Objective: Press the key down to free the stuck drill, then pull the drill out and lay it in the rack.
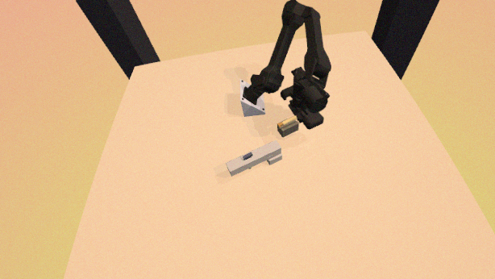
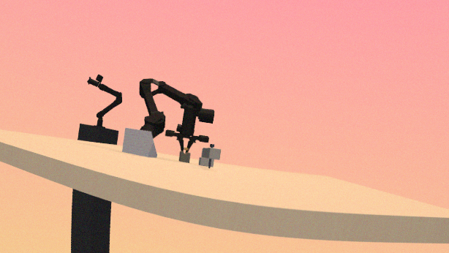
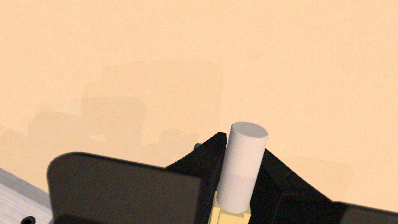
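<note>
The drill (image 1: 286, 122) (image 2: 186, 149) (image 3: 243, 167) has a yellow body and a pale grey cylindrical end. My gripper (image 1: 297, 118) (image 2: 186, 148) is shut on the drill, with the pale end sticking out between the fingers in the wrist view. The drill lies level along the top of the small dark grey rack (image 1: 289, 131) (image 2: 184, 158); I cannot tell whether it touches the groove. The rack does not show in the wrist view. The long light grey holder (image 1: 262, 153) (image 2: 215, 153) stands apart from the drill, with the dark key (image 1: 247, 156) (image 2: 212, 145) on its top.
A pale wedge-shaped block (image 1: 252, 110) (image 2: 138, 142) with dark holes stands near the arm's base, and its edge shows in the wrist view (image 3: 20, 200). The holder is close to the rack, on its front-left side in the top view.
</note>
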{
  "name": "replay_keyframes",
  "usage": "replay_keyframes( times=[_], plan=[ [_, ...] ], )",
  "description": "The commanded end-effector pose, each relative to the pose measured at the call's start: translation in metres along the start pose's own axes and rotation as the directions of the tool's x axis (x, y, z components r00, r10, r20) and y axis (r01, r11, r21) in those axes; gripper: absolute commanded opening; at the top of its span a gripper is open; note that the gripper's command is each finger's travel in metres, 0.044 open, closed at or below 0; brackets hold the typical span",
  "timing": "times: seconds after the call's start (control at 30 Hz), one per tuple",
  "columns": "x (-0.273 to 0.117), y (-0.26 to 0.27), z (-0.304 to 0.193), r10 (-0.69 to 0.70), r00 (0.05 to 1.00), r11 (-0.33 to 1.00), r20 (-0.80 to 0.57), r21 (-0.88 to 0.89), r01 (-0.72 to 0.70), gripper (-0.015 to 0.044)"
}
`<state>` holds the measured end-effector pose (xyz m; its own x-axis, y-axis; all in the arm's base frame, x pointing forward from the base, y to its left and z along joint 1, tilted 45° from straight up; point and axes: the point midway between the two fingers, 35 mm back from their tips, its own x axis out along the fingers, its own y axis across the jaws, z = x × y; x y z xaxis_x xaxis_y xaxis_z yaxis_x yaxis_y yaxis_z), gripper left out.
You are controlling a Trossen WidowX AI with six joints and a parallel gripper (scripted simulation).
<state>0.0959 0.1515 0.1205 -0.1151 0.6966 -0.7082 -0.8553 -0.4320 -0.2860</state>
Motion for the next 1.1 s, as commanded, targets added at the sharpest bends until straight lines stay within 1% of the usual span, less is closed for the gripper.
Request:
replay_keyframes(
  times=[0.0, 0.43, 1.07],
  plan=[
    [0.005, 0.0, -0.001, 0.0, 1.0, 1.0, -0.004, 0.002, 0.0, 0.0],
    [0.018, 0.0, -0.001, 0.0, 1.0, 1.0, -0.003, 0.001, 0.0, 0.0],
    [0.021, 0.002, -0.003, 0.0, 1.0, 1.0, -0.003, 0.002, 0.0, 0.0]
  ],
)
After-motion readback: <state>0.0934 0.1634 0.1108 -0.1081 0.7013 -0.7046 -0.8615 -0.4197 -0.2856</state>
